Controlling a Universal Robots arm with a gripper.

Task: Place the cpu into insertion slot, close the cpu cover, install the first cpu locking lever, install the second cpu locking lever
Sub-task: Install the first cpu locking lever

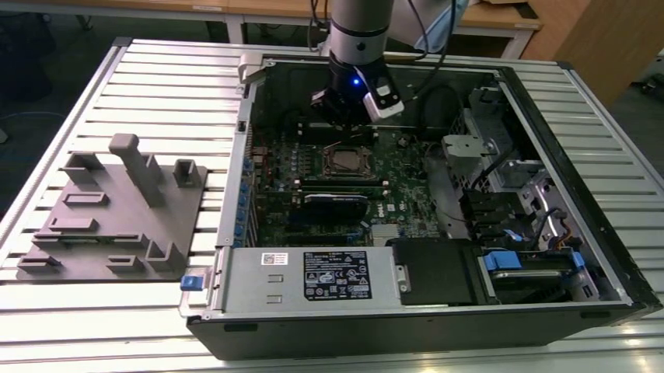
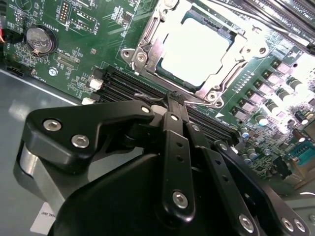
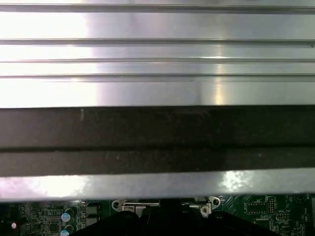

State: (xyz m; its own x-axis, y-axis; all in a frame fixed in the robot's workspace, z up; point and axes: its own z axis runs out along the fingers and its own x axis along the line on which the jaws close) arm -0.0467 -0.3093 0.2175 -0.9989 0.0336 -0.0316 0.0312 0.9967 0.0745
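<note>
Jaws: pressed together, with nothing seen between them. In the second wrist view the tips are set just beside the edge of the slot, over the memory slots (image 2: 123, 83). Whether anything is touched cannot be told.

Arm (image 1: 358, 31): seen at the top middle of the exterior view. Its black head is held inside the case (image 1: 581, 155), just above the slot (image 1: 330, 163) in the frame.

Task items: the cpu (image 2: 197, 46) is seated flat in the slot, its silver top lit bright. The cover (image 2: 147, 39) is laid down around it, and the cpu is shown through its window. The slot is found in the upper middle of the board (image 2: 88, 29), centre of the exterior view.

Board fittings: a round battery (image 2: 40, 40) is mounted well apart from the slot.

Case fittings: a silver power supply (image 1: 311, 276) is fixed along the lower middle of the exterior view.

Bench (image 1: 155, 70): slatted metal, with the open case laid on it. A grey fixture (image 1: 114, 210) with upright pegs is placed at the exterior view's left, beside the case.
</note>
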